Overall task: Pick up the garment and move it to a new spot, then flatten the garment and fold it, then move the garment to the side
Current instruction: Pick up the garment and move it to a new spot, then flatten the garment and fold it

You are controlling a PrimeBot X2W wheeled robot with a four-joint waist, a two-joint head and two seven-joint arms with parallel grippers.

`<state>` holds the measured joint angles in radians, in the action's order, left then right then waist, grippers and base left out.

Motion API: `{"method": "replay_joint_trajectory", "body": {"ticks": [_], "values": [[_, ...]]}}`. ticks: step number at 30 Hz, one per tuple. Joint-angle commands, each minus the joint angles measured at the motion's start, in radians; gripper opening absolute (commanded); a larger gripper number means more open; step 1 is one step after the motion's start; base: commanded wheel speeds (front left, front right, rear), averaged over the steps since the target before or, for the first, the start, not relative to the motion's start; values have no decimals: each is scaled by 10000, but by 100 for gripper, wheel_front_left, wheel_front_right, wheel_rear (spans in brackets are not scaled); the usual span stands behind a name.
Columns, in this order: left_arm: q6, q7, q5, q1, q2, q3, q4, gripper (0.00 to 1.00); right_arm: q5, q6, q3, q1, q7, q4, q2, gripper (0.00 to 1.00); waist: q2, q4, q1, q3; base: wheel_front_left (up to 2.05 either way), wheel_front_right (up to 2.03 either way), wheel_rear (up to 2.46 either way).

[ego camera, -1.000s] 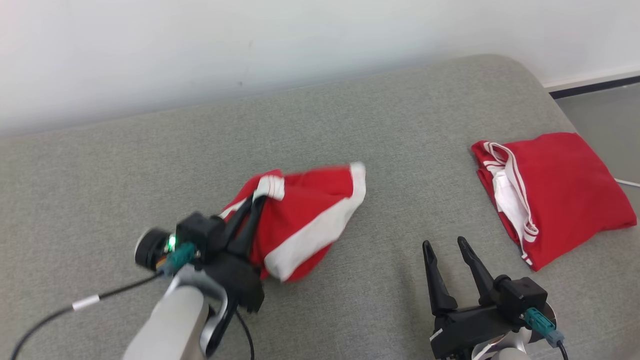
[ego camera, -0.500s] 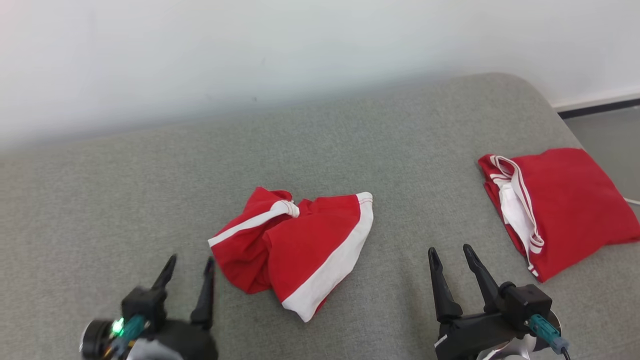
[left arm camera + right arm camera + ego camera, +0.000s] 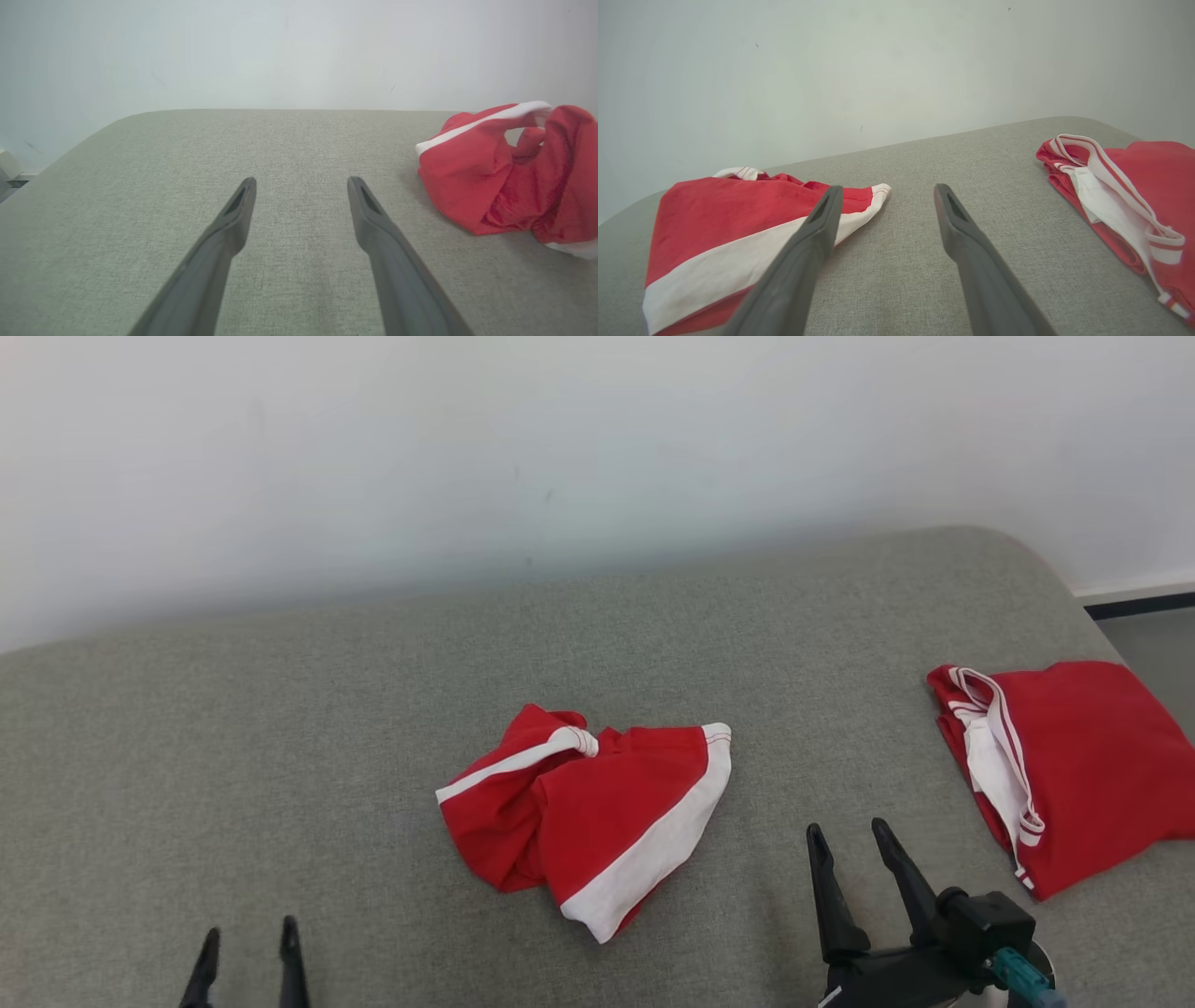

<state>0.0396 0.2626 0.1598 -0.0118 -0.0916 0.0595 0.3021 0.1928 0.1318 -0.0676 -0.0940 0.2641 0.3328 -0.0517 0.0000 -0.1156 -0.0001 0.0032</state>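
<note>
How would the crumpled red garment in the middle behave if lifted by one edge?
Probably floppy: the crumpled garment lies in soft folds, so it would likely drape and unfurl. It looks thin, likely light. On the woven grey cushion, pushing would probably bunch it rather than slide it.

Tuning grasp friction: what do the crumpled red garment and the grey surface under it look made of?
Crumpled garment: thin matte cloth, possibly cotton jersey; soft folds, stitched white bands. Grey surface: matte woven upholstery, fine weave visible, rounded padded-looking edge.
</note>
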Motion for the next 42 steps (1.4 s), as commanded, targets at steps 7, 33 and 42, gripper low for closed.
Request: {"method": "replay_joint_trajectory", "body": {"ticks": [7, 33, 42], "values": [[161, 30, -229, -881, 300, 734, -652, 100, -48, -26, -174, 345, -4, 148, 20, 100, 0, 91, 1, -234, 0, 0, 0], [434, 30, 79, -487, 409, -1102, -610, 100, 111, -26, -1865, -110, -4, 575, 14, 100, 0, 847, 1, 679, 0, 0, 0], [410, 30, 106, -299, 412, -1197, -518, 100, 880, -26, -1331, -523, -3, 1117, 14, 100, 0, 1571, 1, 1068, 0, 0, 0]]}}
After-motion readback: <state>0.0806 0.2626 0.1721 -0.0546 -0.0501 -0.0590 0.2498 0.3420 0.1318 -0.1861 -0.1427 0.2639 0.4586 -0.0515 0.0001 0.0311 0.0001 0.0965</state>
